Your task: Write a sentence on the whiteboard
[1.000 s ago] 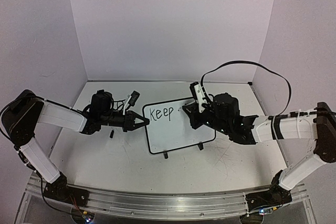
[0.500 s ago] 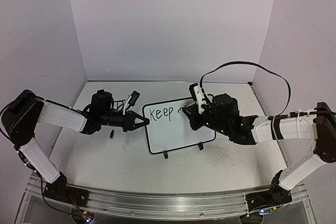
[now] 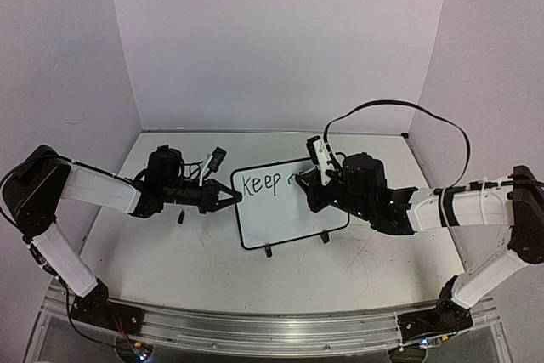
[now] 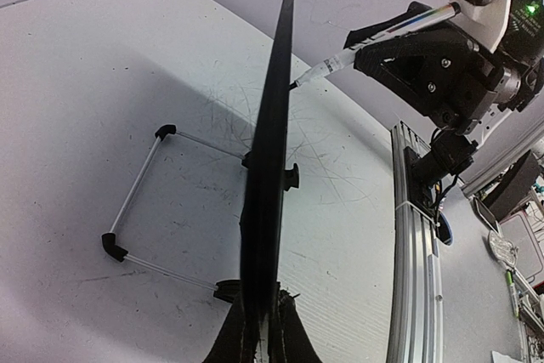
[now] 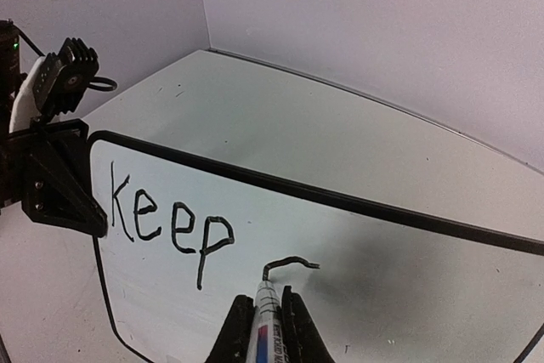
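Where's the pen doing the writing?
In the right wrist view the slim white marker pen is clamped in the right gripper, its tip on the small black-framed whiteboard just right of the black handwritten word Keep.

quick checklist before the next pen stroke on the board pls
1. Left pincer shut on the whiteboard at its left edge: ok.
2. Right pincer shut on the marker: ok.
3. Marker tip on the board at the end of the unfinished stroke: ok.
4. Bare board to the right of that stroke for more letters: ok.
5. Sentence complete: not ok, only "Keep" and that stroke.
6. Board's feet steady on the table: ok.
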